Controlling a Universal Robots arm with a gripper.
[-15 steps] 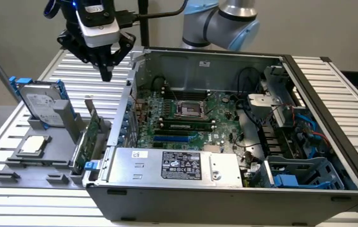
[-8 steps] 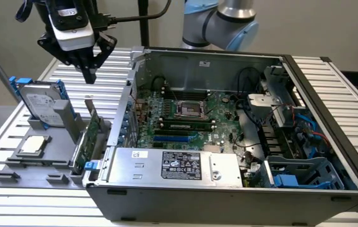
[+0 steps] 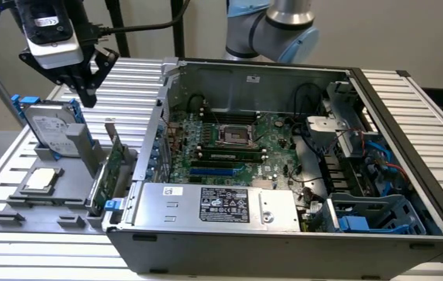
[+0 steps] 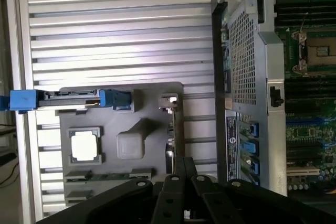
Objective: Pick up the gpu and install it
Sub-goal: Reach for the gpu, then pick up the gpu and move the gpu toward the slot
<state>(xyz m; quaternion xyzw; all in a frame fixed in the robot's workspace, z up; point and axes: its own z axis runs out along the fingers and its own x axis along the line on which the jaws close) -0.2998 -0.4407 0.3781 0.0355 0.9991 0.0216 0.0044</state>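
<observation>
Plainly, the reach for the gpu (image 3: 109, 170) wants the hand (image 3: 88, 95) squared over its upper edge, since the card stands on edge in the grey holder (image 3: 18, 206) beside the case (image 3: 284, 249). The hand's fingers are pressed together, empty, high above the holder.
</observation>
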